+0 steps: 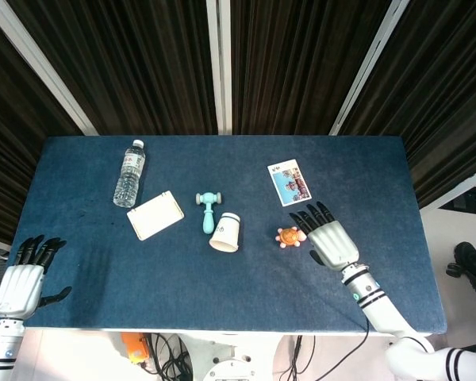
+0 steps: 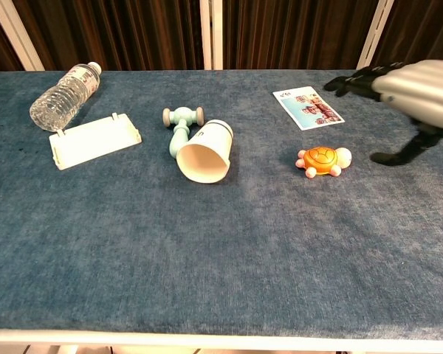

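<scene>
The left hand (image 1: 19, 284) hangs off the table's (image 1: 143, 278) near-left corner, fingers spread and holding nothing. Moving rightward across the blue cloth: a water bottle (image 1: 129, 173) lies on its side at the far left, a flat cream lid (image 1: 155, 214) at its 5 o'clock, then a teal toy hammer (image 1: 209, 209) whose handle nearly meets a tipped paper cup (image 1: 225, 232), mouth toward the near edge. A picture card (image 1: 289, 182) lies further right, and at its 6 o'clock sits the orange toy turtle (image 1: 289, 236). The right hand (image 1: 327, 236) hovers just beside the turtle at its 3 o'clock, fingers splayed, empty, apparently above rather than on it. The step in hand reads as the approach to the turtle; the next move calls for lowering and closing the fingers around its shell.
</scene>
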